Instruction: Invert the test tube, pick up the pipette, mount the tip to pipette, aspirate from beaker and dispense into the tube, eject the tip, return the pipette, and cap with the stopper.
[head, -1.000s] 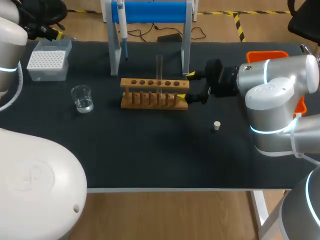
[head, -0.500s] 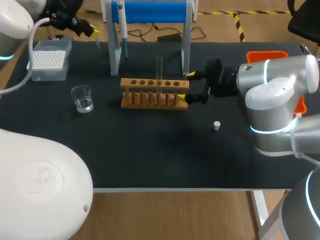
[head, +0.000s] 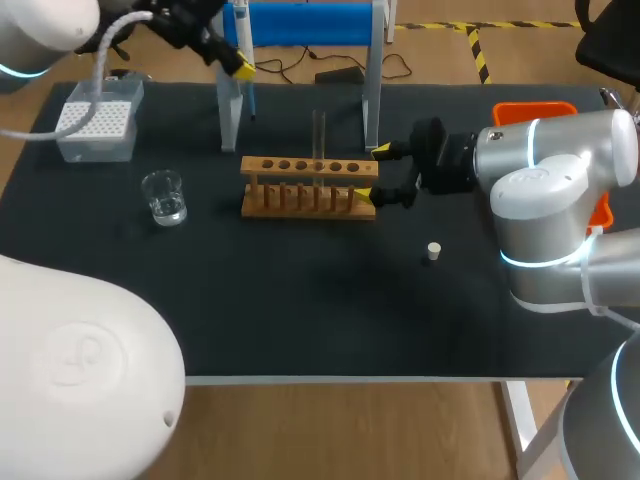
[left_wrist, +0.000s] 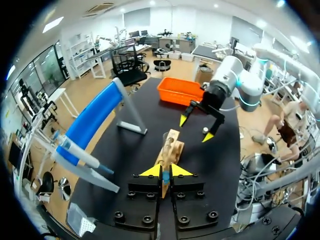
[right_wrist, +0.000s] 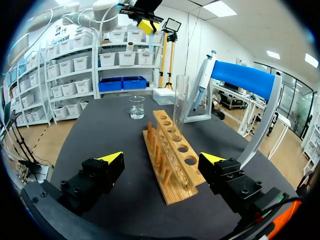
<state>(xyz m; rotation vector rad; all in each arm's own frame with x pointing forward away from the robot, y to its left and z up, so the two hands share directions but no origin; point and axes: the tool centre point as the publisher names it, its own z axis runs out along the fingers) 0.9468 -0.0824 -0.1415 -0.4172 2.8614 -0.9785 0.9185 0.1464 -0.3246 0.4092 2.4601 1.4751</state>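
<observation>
wooden rack (head: 310, 186) stands between parted fingers of the right gripper (head: 372, 172).

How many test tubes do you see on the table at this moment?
1. The test tube stands upright in a hole of the wooden rack, near its middle. The other holes look empty, and I see no tube hidden elsewhere.

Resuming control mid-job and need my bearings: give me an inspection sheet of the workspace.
Surface: black table, no spill seen.
Job's things: tube upright in wooden rack; beaker and tip box to its left; pipette hanging on blue stand; stopper loose right of the rack.
Clutter: orange bin at the right edge.
Claws: left claw shut, raised beside the stand; right claw open at the rack's right end.
Cables: white hose along the left arm.
Surroundings: lab with shelves, a black chair and a person in the background.
</observation>
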